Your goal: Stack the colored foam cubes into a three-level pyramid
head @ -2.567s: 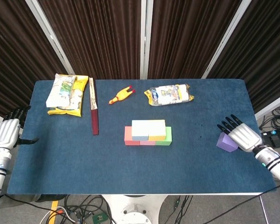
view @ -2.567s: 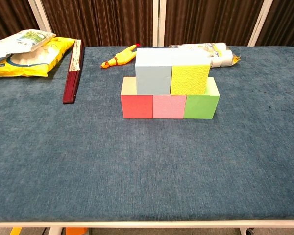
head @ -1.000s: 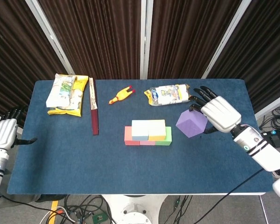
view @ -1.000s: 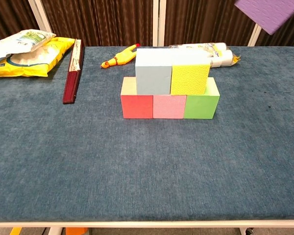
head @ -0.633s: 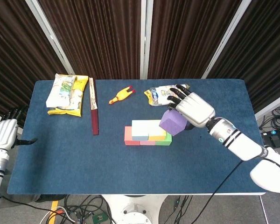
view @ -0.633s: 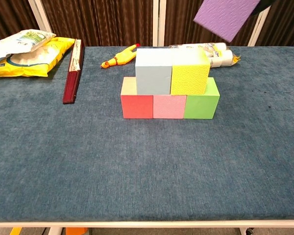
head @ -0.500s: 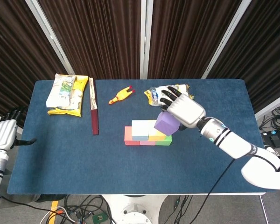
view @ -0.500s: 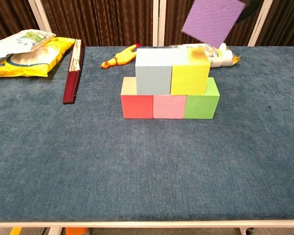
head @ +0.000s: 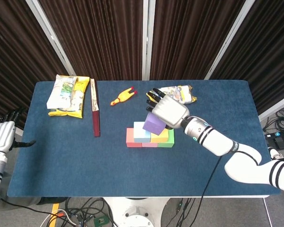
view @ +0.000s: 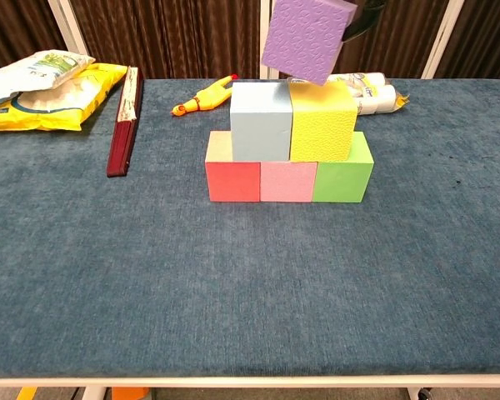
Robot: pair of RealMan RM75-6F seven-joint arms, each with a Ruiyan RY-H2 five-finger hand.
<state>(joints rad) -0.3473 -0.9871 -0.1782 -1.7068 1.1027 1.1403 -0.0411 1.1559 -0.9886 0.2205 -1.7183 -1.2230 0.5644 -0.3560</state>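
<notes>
Frame centre, the right hand (head: 166,111) grasps a tilted purple cube (view: 307,37) just above the blue cube (view: 262,122) and yellow cube (view: 323,123). At the left edge, the left hand (head: 1,136) hangs released beside the desk (head: 61,156).

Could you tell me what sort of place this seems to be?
Probably a robot lab: dark curtains on white frames, loose cables beneath a blue table, and foam cubes set out for practice.

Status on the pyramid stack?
Right hand holds purple cube, tilted above the two-level stack. Left hand idle at table edge. Nothing blocking.
</notes>
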